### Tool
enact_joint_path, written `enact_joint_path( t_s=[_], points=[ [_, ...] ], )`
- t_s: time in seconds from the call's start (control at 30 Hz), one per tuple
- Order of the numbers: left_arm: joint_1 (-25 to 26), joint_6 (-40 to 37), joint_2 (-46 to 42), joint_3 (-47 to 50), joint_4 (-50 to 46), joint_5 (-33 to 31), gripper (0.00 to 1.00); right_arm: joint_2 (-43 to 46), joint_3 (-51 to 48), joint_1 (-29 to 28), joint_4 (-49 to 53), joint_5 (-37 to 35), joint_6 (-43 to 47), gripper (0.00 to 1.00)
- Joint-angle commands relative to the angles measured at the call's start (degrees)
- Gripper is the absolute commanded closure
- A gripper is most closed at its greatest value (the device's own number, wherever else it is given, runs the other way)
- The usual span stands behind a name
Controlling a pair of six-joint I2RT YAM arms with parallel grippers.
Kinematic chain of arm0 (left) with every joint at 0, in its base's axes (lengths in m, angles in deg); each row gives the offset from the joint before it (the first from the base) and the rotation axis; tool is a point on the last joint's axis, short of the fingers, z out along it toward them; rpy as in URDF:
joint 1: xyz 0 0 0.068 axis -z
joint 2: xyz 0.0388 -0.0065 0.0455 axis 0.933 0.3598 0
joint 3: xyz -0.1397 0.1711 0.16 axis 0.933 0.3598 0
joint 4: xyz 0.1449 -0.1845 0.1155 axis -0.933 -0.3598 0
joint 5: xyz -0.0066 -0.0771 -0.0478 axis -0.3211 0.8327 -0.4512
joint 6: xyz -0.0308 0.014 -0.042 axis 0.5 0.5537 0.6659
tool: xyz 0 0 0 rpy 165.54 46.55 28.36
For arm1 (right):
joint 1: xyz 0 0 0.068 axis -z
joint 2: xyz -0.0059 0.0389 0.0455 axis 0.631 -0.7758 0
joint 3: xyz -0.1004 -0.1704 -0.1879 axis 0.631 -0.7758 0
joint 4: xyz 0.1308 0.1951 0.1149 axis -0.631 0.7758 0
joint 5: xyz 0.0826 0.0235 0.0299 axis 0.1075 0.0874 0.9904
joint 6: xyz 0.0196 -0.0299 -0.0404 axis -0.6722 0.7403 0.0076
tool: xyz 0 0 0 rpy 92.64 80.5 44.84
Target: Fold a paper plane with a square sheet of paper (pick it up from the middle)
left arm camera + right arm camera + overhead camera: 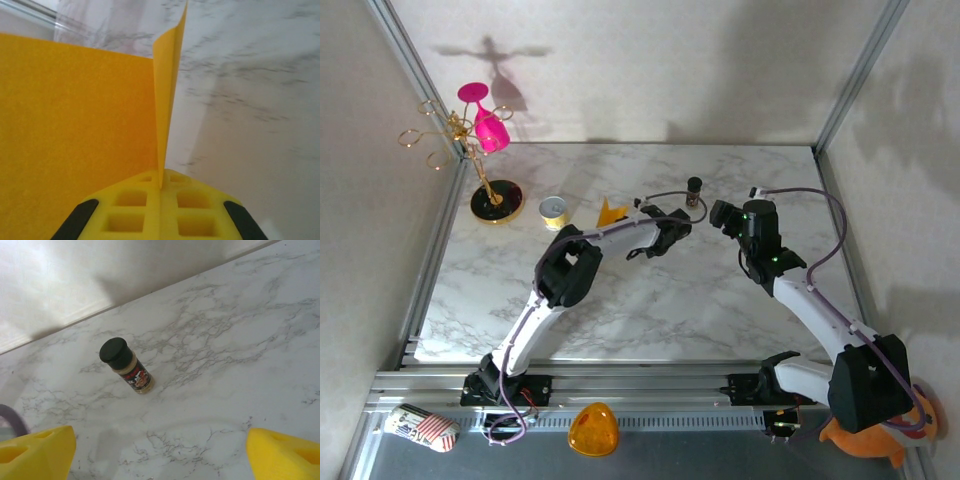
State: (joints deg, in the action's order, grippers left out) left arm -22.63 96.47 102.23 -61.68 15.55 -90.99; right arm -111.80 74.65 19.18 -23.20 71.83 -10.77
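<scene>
Here the paper [75, 125] rises from the pinching left gripper [161, 187], right gripper [160, 452] spread

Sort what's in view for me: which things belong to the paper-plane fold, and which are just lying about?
Job in hand:
- orange-yellow paper sheet, pinched in the shut left gripper
- right gripper, open, empty

Lying about:
- spice jar
- small yellow tin
- gold rack with pink glass
- orange plastic dome

One sheet of paper [610, 212], one yellow tin [555, 211], one spice jar [695, 187], one gold rack [497, 205], one pink glass [488, 125] — each single. Past the near edge of the table [650, 300]: one orange dome [593, 430], one striped object [420, 427], one orange soft toy [865, 442].
</scene>
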Motion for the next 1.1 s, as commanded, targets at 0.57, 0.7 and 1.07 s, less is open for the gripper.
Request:
enact_joint_path(
  t_s=[0.57, 0.7, 1.07],
  points=[
    [4.55, 1.92, -4.55, -1.07, 14.00, 28.32, 0.63, -1.72, -0.20, 3.10, 4.13, -1.30, -6.19, 0.12],
    [4.94, 3.82, -10.45, 3.36, 22.98, 42.23, 0.59, -1.79, -0.29, 4.09, 4.52, -0.79, -7.13, 0.11],
    [-4.20, 11.12, -32.92, 32.09, 42.84, 55.35, 0.59, -7.44, 1.49, 4.57, 1.90, 10.84, -4.99, 0.09]
  ],
)
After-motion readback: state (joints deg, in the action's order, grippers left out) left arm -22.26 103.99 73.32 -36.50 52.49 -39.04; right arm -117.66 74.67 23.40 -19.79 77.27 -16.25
